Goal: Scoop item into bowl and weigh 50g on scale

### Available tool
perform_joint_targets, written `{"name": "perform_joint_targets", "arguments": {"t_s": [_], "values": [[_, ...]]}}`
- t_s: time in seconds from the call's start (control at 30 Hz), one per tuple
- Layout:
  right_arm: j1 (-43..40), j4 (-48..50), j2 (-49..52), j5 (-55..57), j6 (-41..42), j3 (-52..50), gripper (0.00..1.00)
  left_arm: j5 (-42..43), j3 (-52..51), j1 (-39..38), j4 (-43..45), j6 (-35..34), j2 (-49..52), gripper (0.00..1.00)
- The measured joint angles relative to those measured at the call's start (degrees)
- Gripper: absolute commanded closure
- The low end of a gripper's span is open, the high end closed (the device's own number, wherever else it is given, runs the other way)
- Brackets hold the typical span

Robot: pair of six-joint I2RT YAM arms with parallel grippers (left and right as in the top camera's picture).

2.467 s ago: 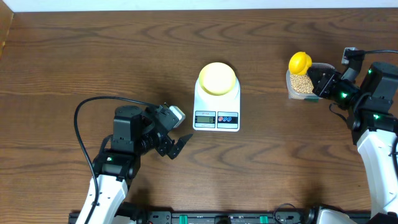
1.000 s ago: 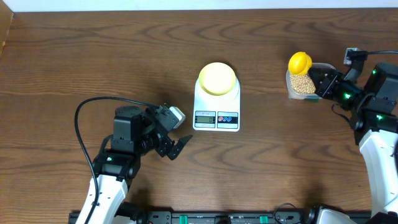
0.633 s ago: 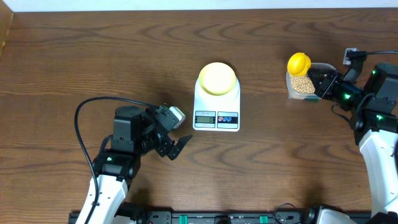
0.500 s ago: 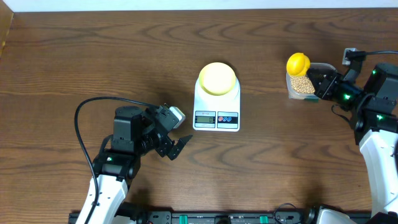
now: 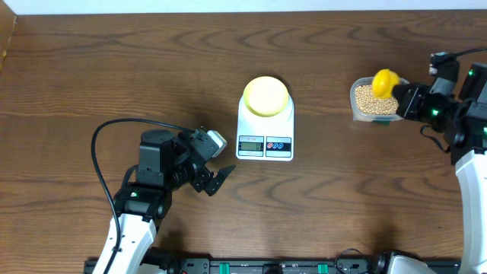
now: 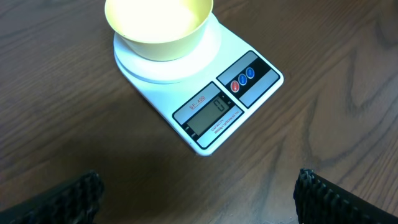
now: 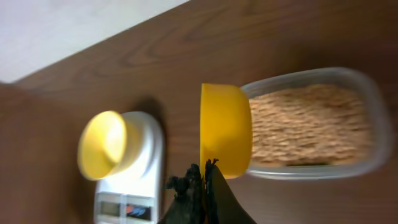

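smooth pale yellow-green bowl [image 5: 265, 95] sits on the flat white scale [image 5: 265, 133] at frame centre. small round tan beans [image 5: 367, 100] fill a clear plastic tub [image 7: 323, 169] at upper right. the right gripper [image 7: 204, 180] reaches in from the right edge, pinched tight on a glossy yellow scoop [image 5: 384, 82] at the tub's rim. the left gripper [image 5: 221, 180], lower left, gapes wide and holds nothing.

jaws pinch yellow scoop [image 7: 225, 130] at bean tub [image 7: 380, 134]
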Motion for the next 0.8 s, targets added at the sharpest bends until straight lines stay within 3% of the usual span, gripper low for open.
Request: {"name": "perform_joint_targets", "arguments": {"t_s": [0.8], "values": [[0.0, -4.0, 0.0, 9.0, -5.7, 0.1, 0.99, 0.0, 0.0, 0.0, 0.0, 0.0, 0.0, 0.01]]}}
